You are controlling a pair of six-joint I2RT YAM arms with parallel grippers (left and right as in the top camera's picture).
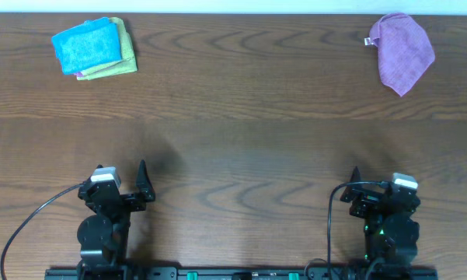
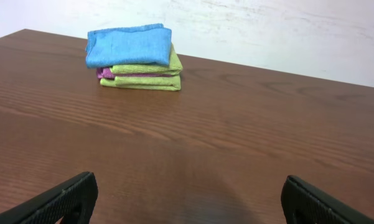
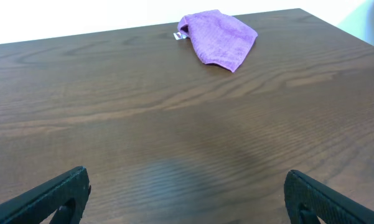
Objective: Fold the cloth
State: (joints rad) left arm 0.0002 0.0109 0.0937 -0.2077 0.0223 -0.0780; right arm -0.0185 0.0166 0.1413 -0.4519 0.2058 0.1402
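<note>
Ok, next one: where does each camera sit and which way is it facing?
Overhead: above the table, looking straight down; left gripper and right gripper at the bottom edge.
Left wrist: low, facing the folded stack; its open fingers frame the bottom.
Right wrist: low, facing the cloth; open fingers likewise.
Shared: overhead and right wrist both show the cloth.

You have a dark, wood-grained counter (image 1: 241,132) carrying two things well apart along its far edge: at the far right the cloth (image 1: 402,51), rumpled, its white tag (image 1: 368,41) pointing left, and at the far left a folded stack (image 1: 95,48), a yellow-green cloth (image 2: 140,83) lowest, a bright blue cloth (image 2: 129,45) topmost.
</note>
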